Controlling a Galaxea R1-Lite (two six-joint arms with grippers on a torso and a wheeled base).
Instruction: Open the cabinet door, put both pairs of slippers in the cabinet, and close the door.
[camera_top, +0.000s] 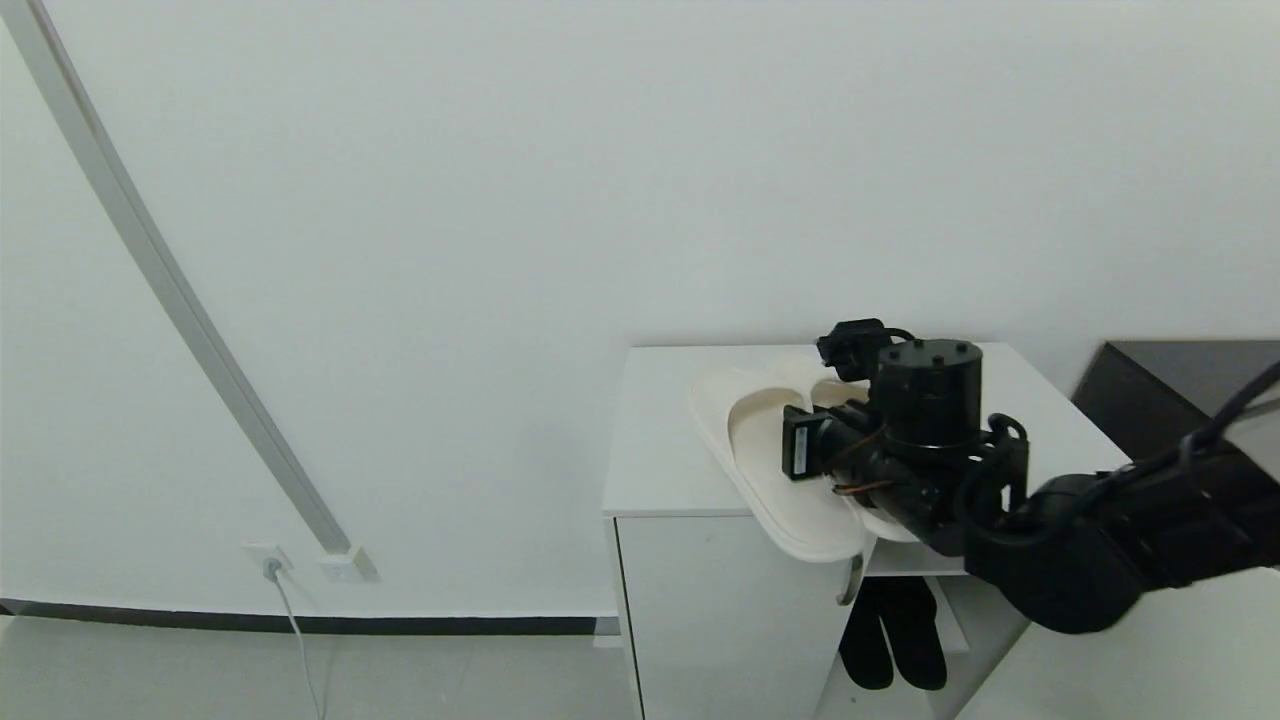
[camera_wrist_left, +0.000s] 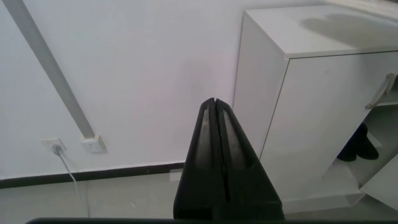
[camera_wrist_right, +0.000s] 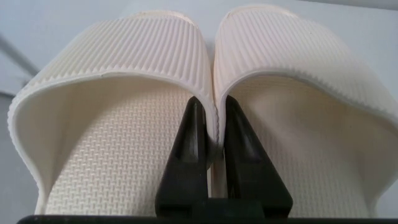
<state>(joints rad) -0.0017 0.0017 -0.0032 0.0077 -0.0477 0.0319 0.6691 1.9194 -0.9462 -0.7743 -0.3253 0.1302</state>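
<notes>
Right gripper clamped on the cream slippers atop the cabinet.
Its fingers pinch the pair's two inner walls together (one finger inside each slipper), with the heels overhanging the front edge. The black slippers lie in the open compartment below. The left gripper hangs closed, empty, beside the cabinet.

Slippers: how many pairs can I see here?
2. The white pair lies atop the cabinet, overhanging its front, pinched by the right gripper; the black pair sits inside it. Others may hide inside.

White wall, diagonal conduit, grey floor
</notes>
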